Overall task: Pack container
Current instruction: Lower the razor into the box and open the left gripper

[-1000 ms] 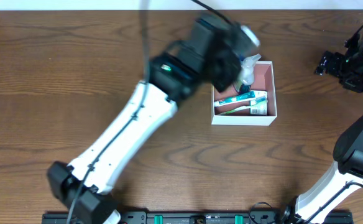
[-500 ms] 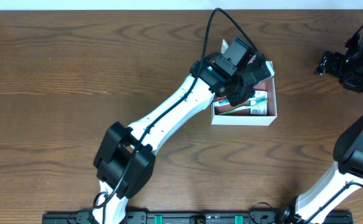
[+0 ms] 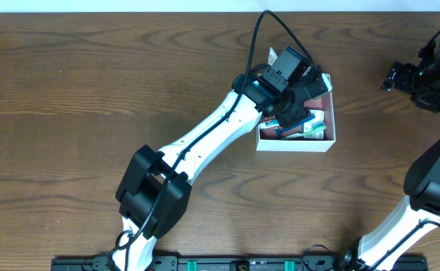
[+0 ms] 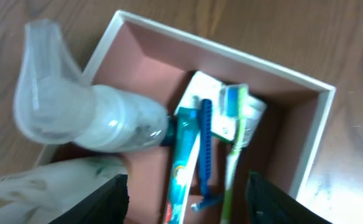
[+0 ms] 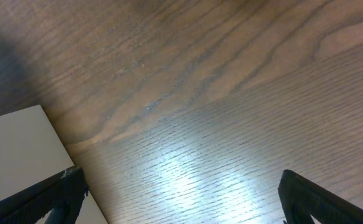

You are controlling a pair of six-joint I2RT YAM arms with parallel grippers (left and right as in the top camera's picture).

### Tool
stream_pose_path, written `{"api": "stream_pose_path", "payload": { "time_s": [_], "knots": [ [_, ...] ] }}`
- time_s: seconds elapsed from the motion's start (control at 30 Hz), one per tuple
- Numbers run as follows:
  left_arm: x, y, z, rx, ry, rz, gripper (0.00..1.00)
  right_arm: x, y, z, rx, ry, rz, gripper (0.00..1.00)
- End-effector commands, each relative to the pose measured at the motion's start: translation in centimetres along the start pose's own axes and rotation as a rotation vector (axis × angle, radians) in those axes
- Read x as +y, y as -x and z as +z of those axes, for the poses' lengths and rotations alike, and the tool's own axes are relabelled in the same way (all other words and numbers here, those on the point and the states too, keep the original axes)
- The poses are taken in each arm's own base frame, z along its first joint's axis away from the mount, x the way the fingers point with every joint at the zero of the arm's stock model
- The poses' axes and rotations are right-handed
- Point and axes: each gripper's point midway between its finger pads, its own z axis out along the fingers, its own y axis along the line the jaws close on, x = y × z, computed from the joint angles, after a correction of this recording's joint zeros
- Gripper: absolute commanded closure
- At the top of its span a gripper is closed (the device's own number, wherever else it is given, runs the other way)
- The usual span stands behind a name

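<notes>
The container (image 3: pixel 295 145) is a square white-walled box with a dusty-pink inside (image 4: pixel 231 53), standing right of the table's middle. My left gripper (image 3: pixel 294 108) hovers over it, open, its fingers (image 4: pixel 114 200) wide apart with nothing between them (image 4: pixel 188 210). Inside lie a clear spray bottle (image 4: pixel 107 118) with its head over the left wall, a blue toothpaste tube (image 4: pixel 184 162), a blue razor (image 4: pixel 205 146), a green toothbrush (image 4: pixel 234 146) and a white packet (image 4: pixel 197 90). My right gripper (image 3: pixel 410 79) stays far right, open (image 5: pixel 191 202) over bare wood.
The left arm (image 3: pixel 205 139) stretches diagonally from the front edge across the table to the box. A white flat surface (image 5: pixel 17 146) shows at the left of the right wrist view. The brown wooden tabletop (image 3: pixel 77 113) spreads to the left.
The left arm moved lower over the container. Its gripper has opened from shut, and the blue razor now lies in the box. The right arm has not moved.
</notes>
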Motion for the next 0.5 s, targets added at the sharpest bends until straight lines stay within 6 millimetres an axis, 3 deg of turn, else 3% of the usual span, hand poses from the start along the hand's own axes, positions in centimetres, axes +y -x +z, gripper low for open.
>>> {"api": "stream_pose_path", "payload": {
  "time_s": [0.0, 0.1, 0.13, 0.33, 0.47],
  "knots": [
    [2.0, -1.1, -1.1, 0.061, 0.122, 0.002, 0.31, 0.4, 0.1, -0.5, -0.01, 0.007, 0.008, 0.01],
    [2.9, -1.7, -3.4, 0.102, 0.194, -0.023, 0.18, 0.4, 0.1, -0.5, -0.01, 0.007, 0.008, 0.01],
    [3.0, -1.8, -4.3, 0.111, 0.209, -0.042, 0.01, 0.4, 0.1, -0.5, -0.01, 0.007, 0.008, 0.01],
    [1.4, -3.6, -9.1, 0.185, 0.189, -0.078, 0.02, 0.4, 0.1, -0.5, -0.01, 0.007, 0.008, 0.01],
    [0.8, -4.7, -9.8, 0.23, 0.173, -0.081, 0.02, 0.4, 0.1, -0.5, -0.011, 0.006, 0.008, 0.01]
  ]
}}
